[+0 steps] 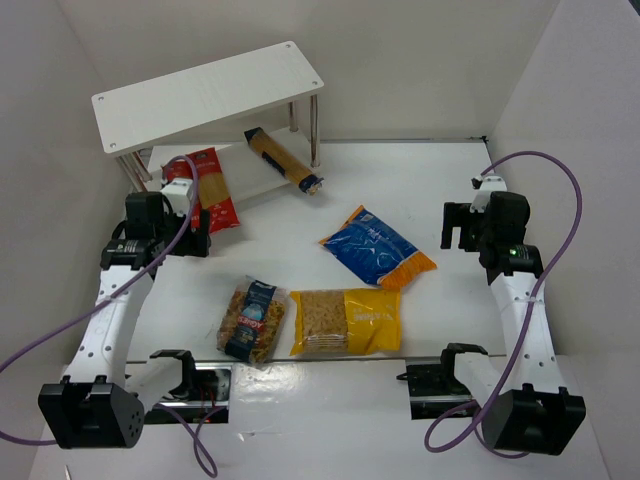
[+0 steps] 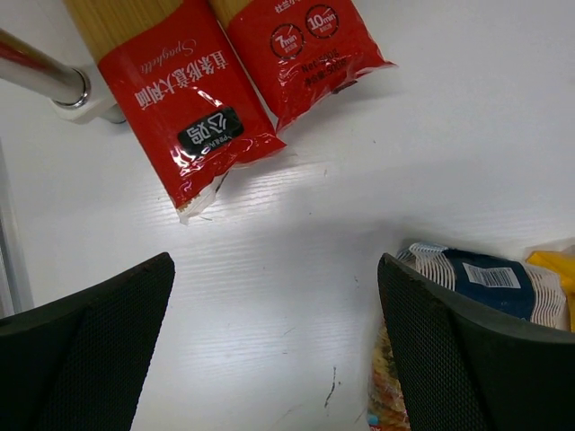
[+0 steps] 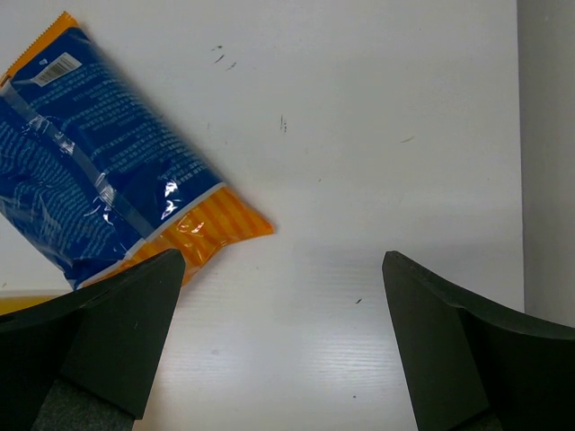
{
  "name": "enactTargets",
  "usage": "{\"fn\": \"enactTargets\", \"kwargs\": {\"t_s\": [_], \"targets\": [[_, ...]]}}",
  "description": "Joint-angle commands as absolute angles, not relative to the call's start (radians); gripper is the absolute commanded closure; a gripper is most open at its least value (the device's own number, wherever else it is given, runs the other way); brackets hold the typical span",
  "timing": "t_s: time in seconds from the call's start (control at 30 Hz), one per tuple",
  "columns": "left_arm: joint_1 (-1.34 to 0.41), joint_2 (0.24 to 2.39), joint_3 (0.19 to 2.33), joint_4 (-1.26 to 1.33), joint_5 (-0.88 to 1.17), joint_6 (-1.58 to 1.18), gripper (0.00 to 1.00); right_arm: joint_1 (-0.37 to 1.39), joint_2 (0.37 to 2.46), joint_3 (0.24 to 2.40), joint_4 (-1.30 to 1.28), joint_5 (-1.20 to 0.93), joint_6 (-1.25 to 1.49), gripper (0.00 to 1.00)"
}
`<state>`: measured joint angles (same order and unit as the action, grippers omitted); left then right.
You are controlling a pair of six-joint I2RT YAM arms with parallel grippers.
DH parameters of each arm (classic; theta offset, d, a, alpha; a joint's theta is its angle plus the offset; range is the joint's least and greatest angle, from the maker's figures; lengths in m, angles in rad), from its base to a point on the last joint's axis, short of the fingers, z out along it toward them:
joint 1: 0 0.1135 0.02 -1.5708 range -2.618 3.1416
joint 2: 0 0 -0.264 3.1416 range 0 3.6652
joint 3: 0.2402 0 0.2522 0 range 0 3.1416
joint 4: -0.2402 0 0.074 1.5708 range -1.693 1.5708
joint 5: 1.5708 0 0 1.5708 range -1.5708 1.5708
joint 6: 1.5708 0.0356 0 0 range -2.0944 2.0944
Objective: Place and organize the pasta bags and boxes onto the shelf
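My left gripper (image 2: pixel 274 269) and right gripper (image 3: pixel 283 260) both gape empty. At the far-left corner, grabbing the long red-and-clear plastic spaghetti packets (image 2: pixel 198 117) risks snagging the thin metal leg (image 2: pixel 45 81) just beside them.

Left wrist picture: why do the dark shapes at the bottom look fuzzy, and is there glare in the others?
Left wrist: the fingers sit close to the lens, so slightly soft, while the red spaghetti packets are sharp. Right wrist: a white glare patch on the blue-orange bag. Top external: even light, only soft shadow beneath the shelf.
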<state>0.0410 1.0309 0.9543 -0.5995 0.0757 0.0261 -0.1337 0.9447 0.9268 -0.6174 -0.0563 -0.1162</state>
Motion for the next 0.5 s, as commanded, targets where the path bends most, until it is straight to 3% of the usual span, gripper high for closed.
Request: {"fn": "enactTargets", "kwargs": {"t_s": [0.0,0.47], "targets": [[0.061,1.0,0.948,-0.586,0.106,0.049,0.0,-0.14,0.942,0.933,-0.563,-0.058,-0.112,0.0],[0.061,0.979,0.948,-0.586,0.106,0.049,0.0,-0.14,0.933,0.933,-0.563,-0.058,-0.121,0.0]]}}
